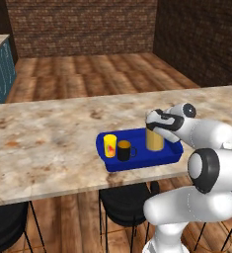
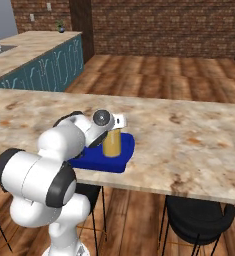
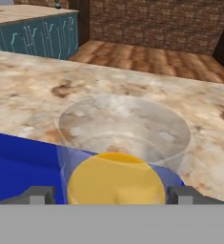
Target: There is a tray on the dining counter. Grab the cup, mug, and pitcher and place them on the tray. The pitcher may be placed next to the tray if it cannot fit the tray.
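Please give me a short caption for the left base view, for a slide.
End effector over the pitcher, which stands on the blue tray with cup and mug.

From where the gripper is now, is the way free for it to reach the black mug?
Probably yes. The gripper is open around the pitcher; the mug stands apart on the tray, beside the cup, so room is tight there.

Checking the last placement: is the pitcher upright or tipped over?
Upright. The pitcher stands vertically on the blue tray, its round rim facing up in the hand view, orange liquid level inside.
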Controlling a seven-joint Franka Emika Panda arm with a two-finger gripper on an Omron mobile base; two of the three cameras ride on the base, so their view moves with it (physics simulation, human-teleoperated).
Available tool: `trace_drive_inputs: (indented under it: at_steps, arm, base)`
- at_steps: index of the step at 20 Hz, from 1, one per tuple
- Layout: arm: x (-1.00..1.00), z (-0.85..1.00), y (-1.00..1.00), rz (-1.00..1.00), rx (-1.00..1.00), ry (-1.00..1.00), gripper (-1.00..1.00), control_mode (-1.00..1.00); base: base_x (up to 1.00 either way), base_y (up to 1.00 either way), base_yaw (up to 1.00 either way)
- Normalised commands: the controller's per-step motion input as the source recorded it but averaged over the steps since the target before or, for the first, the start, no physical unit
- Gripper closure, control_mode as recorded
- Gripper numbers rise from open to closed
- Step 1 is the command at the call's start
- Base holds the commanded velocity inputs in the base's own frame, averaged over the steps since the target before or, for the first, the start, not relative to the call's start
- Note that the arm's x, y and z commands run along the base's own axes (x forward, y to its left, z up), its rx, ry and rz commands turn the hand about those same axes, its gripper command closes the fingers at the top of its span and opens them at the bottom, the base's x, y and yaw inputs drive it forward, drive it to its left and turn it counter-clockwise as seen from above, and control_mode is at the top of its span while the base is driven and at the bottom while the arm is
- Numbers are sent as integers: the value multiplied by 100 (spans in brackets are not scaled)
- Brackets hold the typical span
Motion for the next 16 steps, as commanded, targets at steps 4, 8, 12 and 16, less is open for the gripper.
trace_drive_inputs:
  at_steps: [4,8,12,16]
  arm:
    - [0,0,-3,0,0,0,-100,-100]
    - [0,-8,-22,0,0,0,-100,-100]
    - [0,-20,-19,0,0,0,-100,-100]
    - [0,-34,-10,0,0,0,-100,-100]
  base:
    - [0,0,0]
    - [0,0,0]
    - [0,0,0]
    - [0,0,0]
